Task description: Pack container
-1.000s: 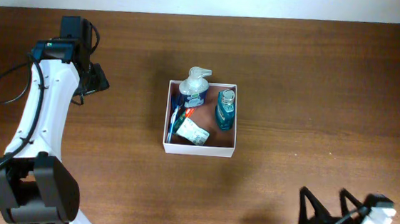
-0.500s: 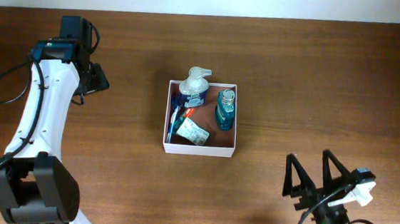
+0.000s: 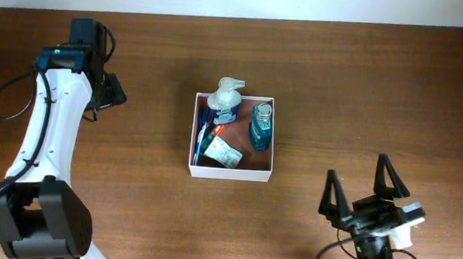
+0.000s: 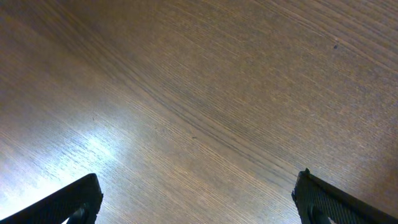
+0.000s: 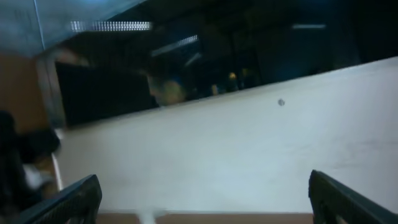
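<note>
Right tool (image 3: 357, 167) advanced — spread, container (image 3: 230, 174) apart

The square, shallow cardboard box (image 3: 229, 176), white outside and reddish-brown inside, sits flat and open-topped mid-worktop (image 3: 367, 90), toiletries (image 3: 224, 154) filling most of it.

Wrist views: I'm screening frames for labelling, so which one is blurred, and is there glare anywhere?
Right wrist: soft all over, showing only a pale surface under a dark band. Left wrist: sharp wood grain, with a bright glare patch on the table at lower left. Overhead: crisp and evenly lit; the container reads clearly.
</note>
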Available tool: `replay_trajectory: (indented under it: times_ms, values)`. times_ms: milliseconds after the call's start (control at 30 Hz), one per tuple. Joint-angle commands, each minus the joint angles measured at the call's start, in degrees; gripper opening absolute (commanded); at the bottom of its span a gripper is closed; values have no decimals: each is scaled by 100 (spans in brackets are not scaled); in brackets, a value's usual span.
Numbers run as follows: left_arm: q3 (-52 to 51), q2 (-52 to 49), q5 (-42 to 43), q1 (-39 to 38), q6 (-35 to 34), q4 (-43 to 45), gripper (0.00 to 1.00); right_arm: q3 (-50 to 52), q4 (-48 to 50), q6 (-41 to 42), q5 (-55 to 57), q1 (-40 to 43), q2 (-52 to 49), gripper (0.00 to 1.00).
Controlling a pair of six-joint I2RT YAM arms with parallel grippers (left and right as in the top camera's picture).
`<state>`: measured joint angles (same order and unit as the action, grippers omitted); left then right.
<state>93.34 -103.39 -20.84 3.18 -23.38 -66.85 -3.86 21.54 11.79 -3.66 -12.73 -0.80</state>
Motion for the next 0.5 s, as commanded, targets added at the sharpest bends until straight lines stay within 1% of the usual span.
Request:
replay_trajectory:
  times_ms: [0, 67, 167, 333, 467]
  values:
    - [46, 24, 7, -2, 28, -7, 100, 264, 31, -1110, -437, 223, 57, 98]
    - [46, 24, 7, -2, 26, -7, 99, 354, -13, -1303, -662, 398, 57, 98]
    - [46, 24, 7, -2, 28, -4, 99, 354, -505, -1338, -678, 590, 59, 98]
    - [46, 24, 9, -2, 26, -7, 99, 354, -1266, -1355, -468, 616, 59, 98]
    - [46, 24, 7, -2, 26, -7, 99, 354, -1746, -1679, -452, 612, 59, 98]
